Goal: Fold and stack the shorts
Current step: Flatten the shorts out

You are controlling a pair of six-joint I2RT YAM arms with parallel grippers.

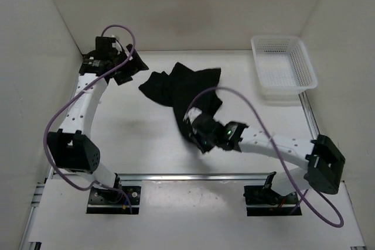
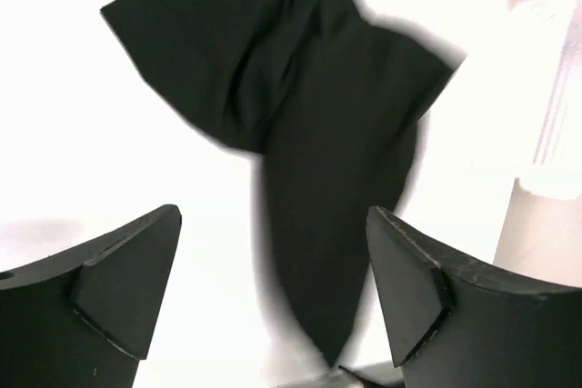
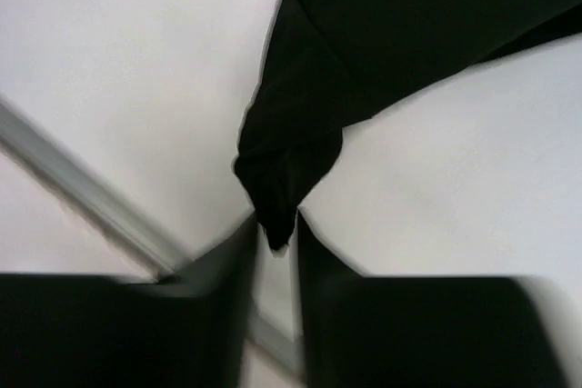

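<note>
White tabletop (image 1: 146, 144) carries the shorts (image 1: 181, 86) crumpled at its middle, seams lost in black blur, one tip loose between the right gripper's (image 3: 275, 220) opening jaws, the left gripper (image 2: 273, 215) spread wide by the far-left corner.

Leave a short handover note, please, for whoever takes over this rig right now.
Left pincer: open, holding nothing, far left.
Right pincer: opening, letting go of the near tip of the shorts.
Shorts: crumpled in one heap in the middle of the table; white mesh basket far right, apart from them.
Done: no fold visible.
Left: spread flat, fold, stack.
</note>
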